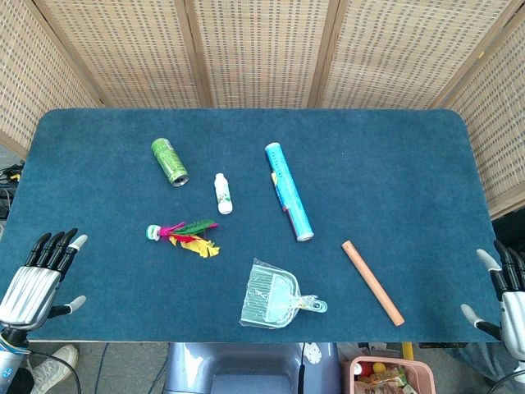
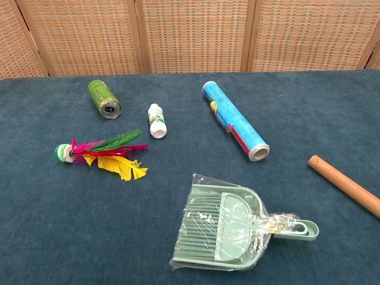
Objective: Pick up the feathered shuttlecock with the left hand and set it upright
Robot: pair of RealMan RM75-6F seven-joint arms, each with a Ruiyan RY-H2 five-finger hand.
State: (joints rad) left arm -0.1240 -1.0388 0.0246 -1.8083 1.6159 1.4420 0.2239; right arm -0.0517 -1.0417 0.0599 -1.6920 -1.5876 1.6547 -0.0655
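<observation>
The left hand (image 1: 37, 279) hangs at the near left corner of the table (image 1: 98, 164), fingers spread apart and holding nothing, its fingertips just over the blue cloth edge. The right hand (image 1: 504, 291) sits at the near right corner, partly cut off by the frame, its visible fingers also apart and empty. Neither hand shows in the chest view. The feathered shuttlecock (image 1: 182, 235) lies on its side in the left half of the table, well apart from the left hand, its white and green base pointing left and its red, green and yellow feathers fanning right. Beyond it a green can (image 1: 170, 161) lies tipped over, with a small white bottle (image 1: 222, 194) lying just right of that. Further right a blue roll (image 1: 289, 190) lies lengthwise. Near the front edge rests a green dustpan (image 1: 275, 297) in clear wrapping, and a wooden stick (image 1: 372, 282) lies diagonally to its right.
</observation>
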